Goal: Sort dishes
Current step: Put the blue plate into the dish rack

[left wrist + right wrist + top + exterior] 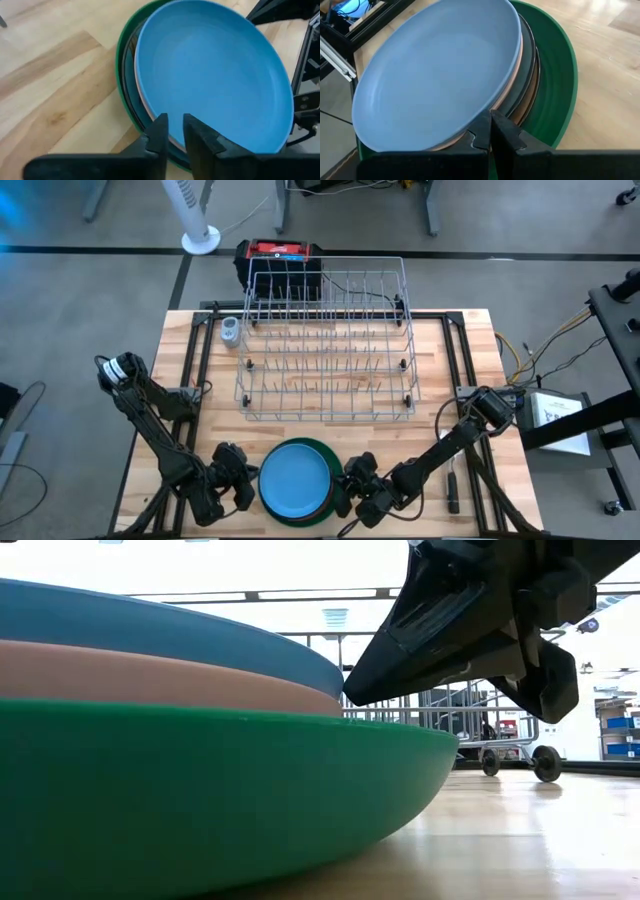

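A wide green plate rests on the wooden table. A pale pink plate lies on it, beneath a light blue plate. A dark gripper meets the stack's rim.

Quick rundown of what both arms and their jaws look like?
Both are matte black, jointed link arms. The left arm has a white band near its elbow joint; the right arm trails thin black cables. Each ends in two flat, dark, blocky jaws: left gripper, right gripper.
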Available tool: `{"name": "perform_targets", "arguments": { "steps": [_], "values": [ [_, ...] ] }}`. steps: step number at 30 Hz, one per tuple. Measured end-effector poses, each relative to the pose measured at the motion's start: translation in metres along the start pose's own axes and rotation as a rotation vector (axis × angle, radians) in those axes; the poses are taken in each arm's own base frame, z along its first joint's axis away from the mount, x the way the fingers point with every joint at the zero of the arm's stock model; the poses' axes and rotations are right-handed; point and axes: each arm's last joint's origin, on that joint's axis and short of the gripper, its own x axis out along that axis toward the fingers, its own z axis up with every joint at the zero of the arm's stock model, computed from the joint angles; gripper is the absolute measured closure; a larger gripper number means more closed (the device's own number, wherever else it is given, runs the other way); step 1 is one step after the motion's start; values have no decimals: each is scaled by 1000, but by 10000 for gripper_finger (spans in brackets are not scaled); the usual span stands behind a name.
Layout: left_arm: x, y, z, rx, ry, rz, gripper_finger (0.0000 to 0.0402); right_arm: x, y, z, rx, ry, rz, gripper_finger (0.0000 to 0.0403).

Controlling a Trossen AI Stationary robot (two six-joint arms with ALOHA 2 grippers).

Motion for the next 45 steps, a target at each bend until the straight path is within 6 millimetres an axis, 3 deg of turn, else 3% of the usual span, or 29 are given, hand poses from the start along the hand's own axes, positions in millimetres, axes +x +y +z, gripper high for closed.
{"name": "perform_targets", "arguments": {
  "steps": [11,24,45],
  "values": [
    [2,0,-1,-18,3,3,270,2,-1,-1,-8,0,-6,403],
    [21,2,-10,-35,-19,72,267,3,-1,-1,-12,-1,-6,403],
    [30,1,-13,-36,-28,87,267,3,-1,0,-18,-1,-6,403]
  ]
}}
